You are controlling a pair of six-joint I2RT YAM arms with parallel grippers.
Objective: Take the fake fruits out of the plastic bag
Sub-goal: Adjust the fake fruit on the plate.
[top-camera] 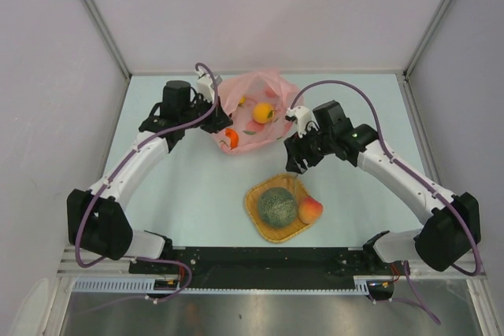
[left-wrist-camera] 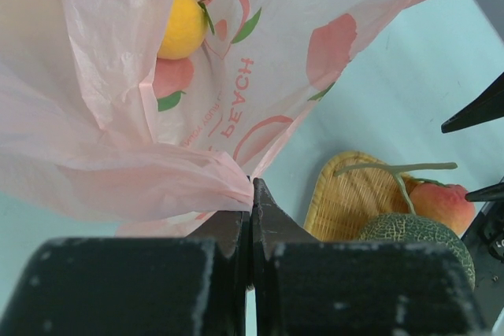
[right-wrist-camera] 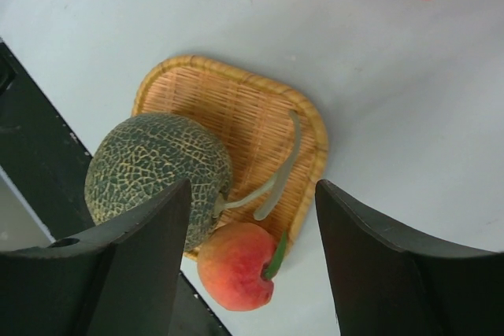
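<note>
Pale table (top-camera: 197,194), pink bag (top-camera: 253,125), netted melon (top-camera: 277,207)

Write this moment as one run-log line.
left gripper: shut on plastic bag | right gripper: open near mat | out: melon, peach | in bag: yellow fruit

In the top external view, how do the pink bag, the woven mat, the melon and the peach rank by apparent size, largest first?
1. plastic bag
2. woven mat, only somewhat smaller than the bag
3. melon
4. peach
</note>
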